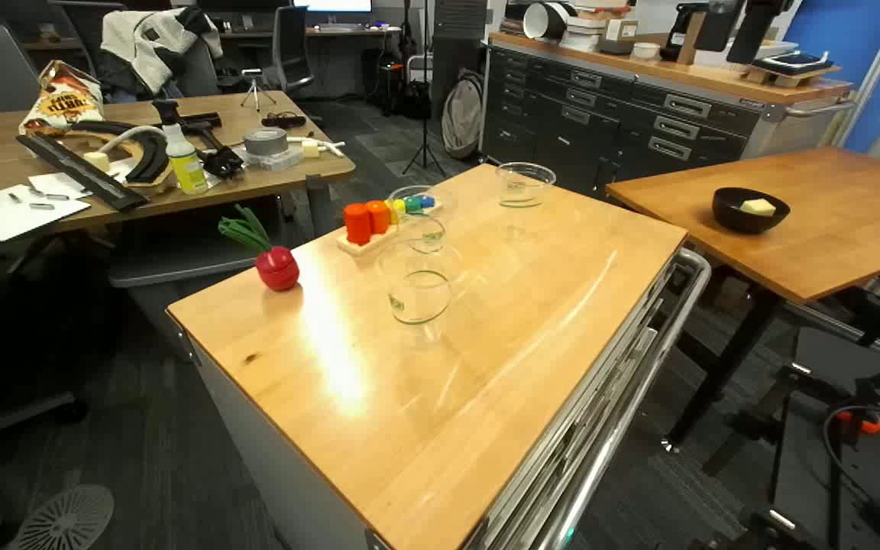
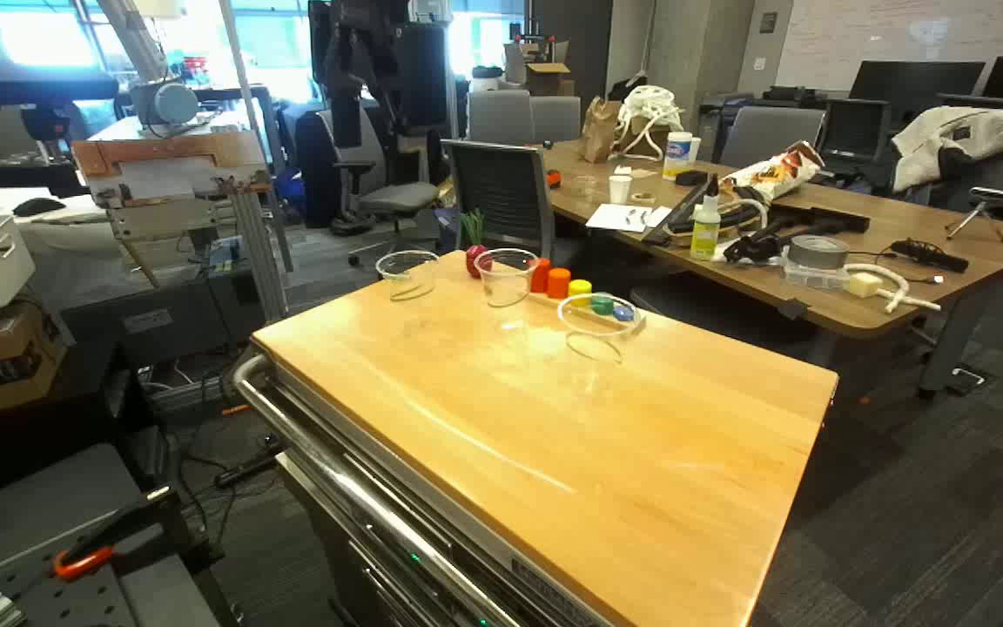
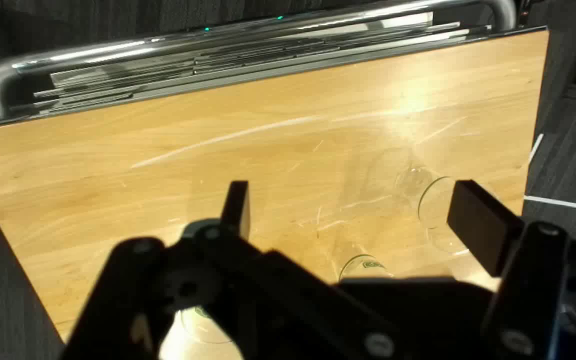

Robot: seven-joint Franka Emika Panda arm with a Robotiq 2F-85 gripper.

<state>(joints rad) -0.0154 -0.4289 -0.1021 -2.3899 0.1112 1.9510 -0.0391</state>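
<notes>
Clear plastic makes the cup (image 3: pixel 435 210) nearest your pincer (image 3: pixel 355 212) faint against the glossy wooden cart top (image 3: pixel 218 185), so if you misjudged its rim, lowering could clip it and knock it over: in the wrist view it lies off-centre, apparently well below, partly hidden by the fingertip (image 3: pixel 483 230) at that view's right. You have the pincer spread wide, holding nothing; lower in that view show a second clear cup (image 3: pixel 365 267) and a third (image 3: pixel 203 327), and in both exterior views all three stand upright, with a rainbow row of cylinders (image 1: pixel 377 219) and a red radish-like toy (image 1: pixel 278 267).

glossy wood tabletop (image 1: pixel 532 305), clear plastic cups (image 2: pixel 508 280)
</notes>
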